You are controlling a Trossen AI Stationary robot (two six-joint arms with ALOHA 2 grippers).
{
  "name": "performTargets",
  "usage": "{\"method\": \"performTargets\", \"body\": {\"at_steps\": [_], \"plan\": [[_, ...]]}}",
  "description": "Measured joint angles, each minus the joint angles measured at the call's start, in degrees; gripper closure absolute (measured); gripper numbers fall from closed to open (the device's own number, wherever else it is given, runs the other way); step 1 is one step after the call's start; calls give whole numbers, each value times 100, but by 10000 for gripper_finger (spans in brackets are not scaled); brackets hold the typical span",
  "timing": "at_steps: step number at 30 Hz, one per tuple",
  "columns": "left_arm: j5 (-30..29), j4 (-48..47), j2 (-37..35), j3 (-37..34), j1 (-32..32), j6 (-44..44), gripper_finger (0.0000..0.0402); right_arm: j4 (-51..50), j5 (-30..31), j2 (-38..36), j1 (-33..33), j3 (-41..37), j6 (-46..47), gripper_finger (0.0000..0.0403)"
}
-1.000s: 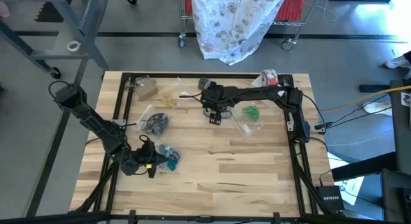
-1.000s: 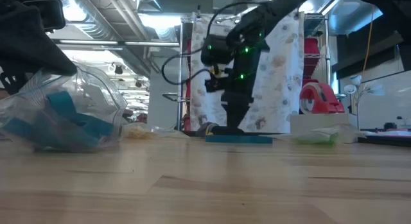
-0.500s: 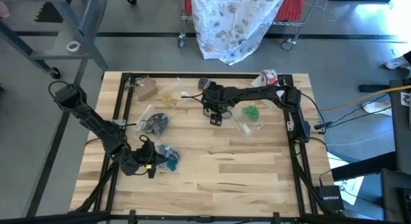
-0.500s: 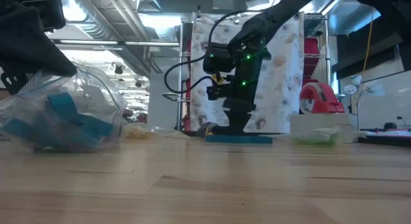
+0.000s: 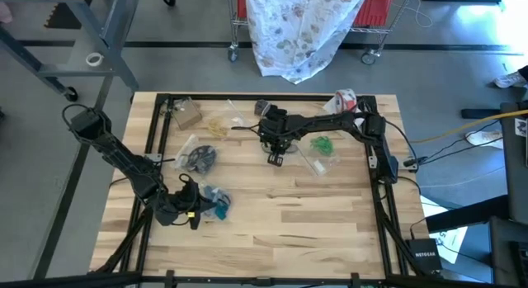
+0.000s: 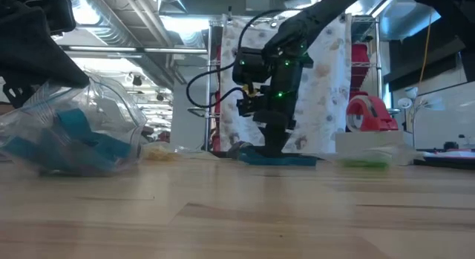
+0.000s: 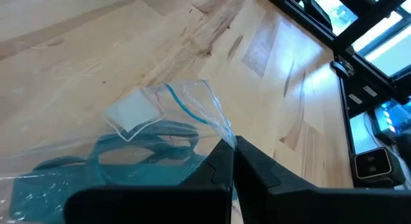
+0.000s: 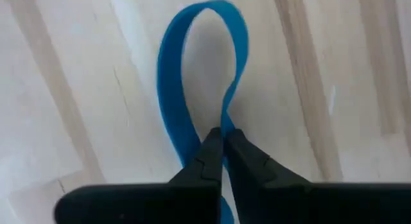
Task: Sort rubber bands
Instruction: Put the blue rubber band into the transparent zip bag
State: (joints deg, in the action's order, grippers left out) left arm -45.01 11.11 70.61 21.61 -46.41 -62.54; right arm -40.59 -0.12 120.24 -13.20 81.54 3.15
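Near the upper middle of the high view, we saw the right gripper (image 5: 275,158) pinched on a blue rubber band (image 8: 204,70); lower left, the left gripper (image 5: 196,212) clamped a clear bag (image 7: 160,128).

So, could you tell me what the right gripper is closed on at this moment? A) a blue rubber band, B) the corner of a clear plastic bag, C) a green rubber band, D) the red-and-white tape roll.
A. In the right wrist view the right gripper has its fingers pinched together on a blue rubber band, whose loop lies on the wooden table beyond the fingertips.
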Motion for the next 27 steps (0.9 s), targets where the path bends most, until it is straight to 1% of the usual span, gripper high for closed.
{"method": "performTargets", "body": {"at_steps": [2, 5, 8, 10, 13, 17, 19, 21, 23, 25, 27], "plan": [[-9, 3, 0, 0, 6, 10, 401, 21, 281, -114, 228, -12, 190, 389], [-12, 2, 0, 0, 6, 1, 401, -114, 261, -332, 655, -14, 424, 400], [-14, 0, 0, 0, -5, 2, 401, -148, 258, -651, 1105, 93, 811, 398], [-14, 11, 0, 0, -5, -6, 401, 0, 315, -762, 1438, 148, 1060, 401], [-61, 34, 0, 0, -5, -33, 401, 546, 351, -762, 1999, 228, 1373, 401], [-187, 153, 0, 0, 10, -49, 401, 1754, 343, -749, 2669, 275, 1605, 401], [-190, 162, 0, 0, 10, -110, 401, 2244, 625, -704, 2918, 269, 1688, 401], [-191, 160, 0, 0, 10, -168, 401, 2759, 973, -651, 3108, 269, 1744, 401], [-192, 160, 0, 0, 25, -185, 401, 3084, 1168, -650, 3252, 267, 1756, 401], [-195, 181, 0, 0, 44, -193, 401, 3353, 1195, -649, 3335, 280, 1756, 401], [-198, 225, 0, 0, 47, -199, 401, 3417, 1002, -630, 3388, 280, 1754, 401]]}}
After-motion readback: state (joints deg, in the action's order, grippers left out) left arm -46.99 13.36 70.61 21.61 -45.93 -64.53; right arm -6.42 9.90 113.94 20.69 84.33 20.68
